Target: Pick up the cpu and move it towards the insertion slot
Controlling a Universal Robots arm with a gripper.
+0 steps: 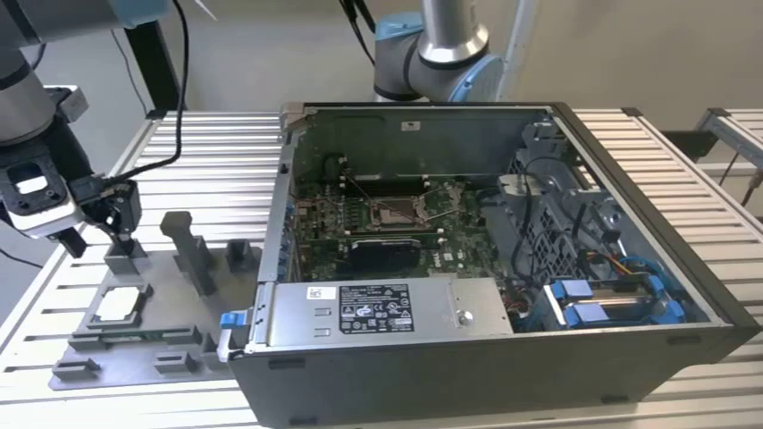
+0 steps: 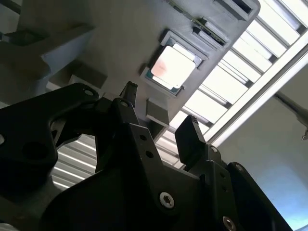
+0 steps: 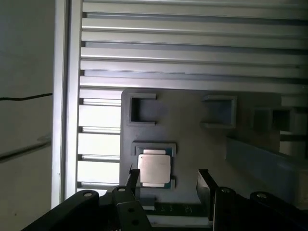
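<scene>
1. One gripper (image 1: 98, 241) hangs wide open and empty over the grey tray (image 1: 179, 349). The cpu (image 1: 120, 305) lies flat in its recess, nearer one finger.
2. Risk: an off-centre descent could strike the recess wall.
3. Risk: the thin chip may tilt or slip.
4. Risk: the insertion slot (image 1: 398, 210) sits deep inside the computer case (image 1: 477, 380), so the case walls invite collision.
</scene>
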